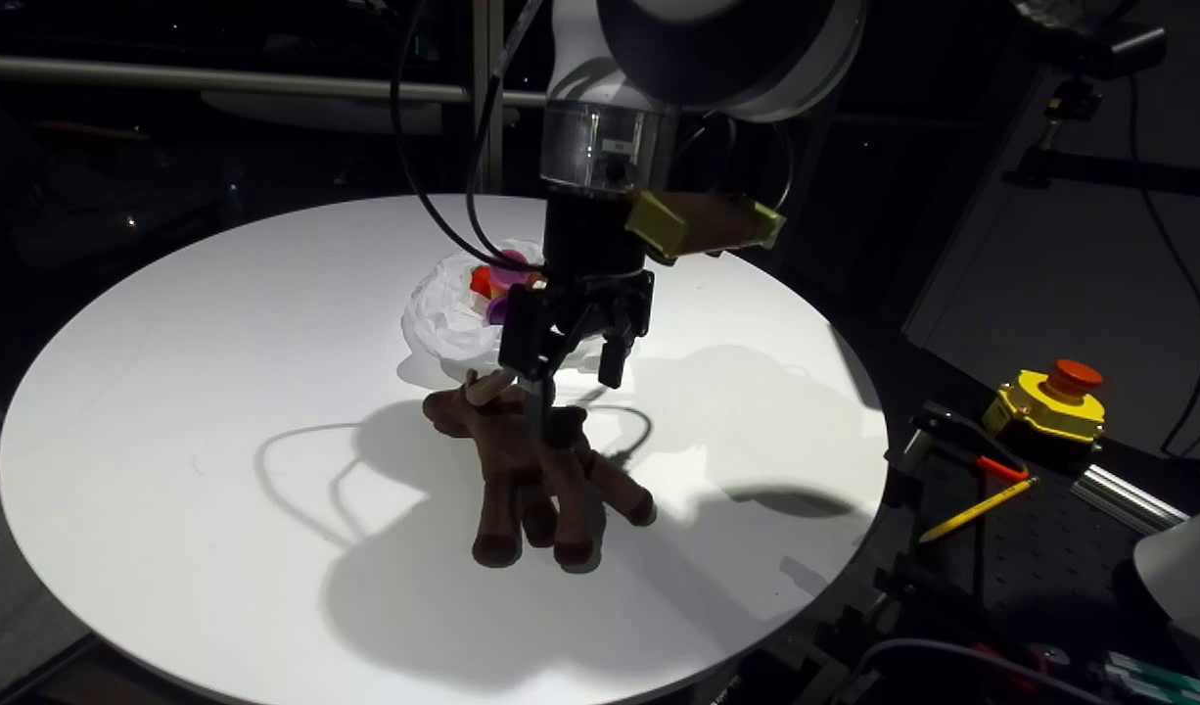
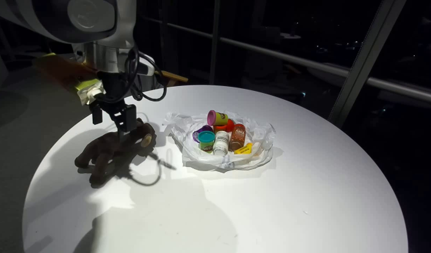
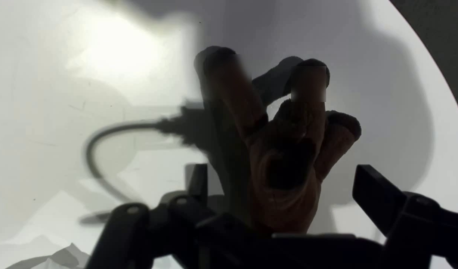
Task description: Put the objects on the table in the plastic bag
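Teal-lidded tub [image 2: 206, 141] shows only in an exterior view — end effector [image 3: 280, 173] spread wide, holding nothing.

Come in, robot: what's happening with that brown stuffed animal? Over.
Jaws open, flanking brown four-legged plush animal in wrist view, nothing gripped. Animal on round white tabletop, outside wrinkled white plastic bag. Small colourful lidded tubs inside bag: maybe crowded.

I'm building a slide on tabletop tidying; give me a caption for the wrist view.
The open gripper frames a brown stuffed animal on the white table.
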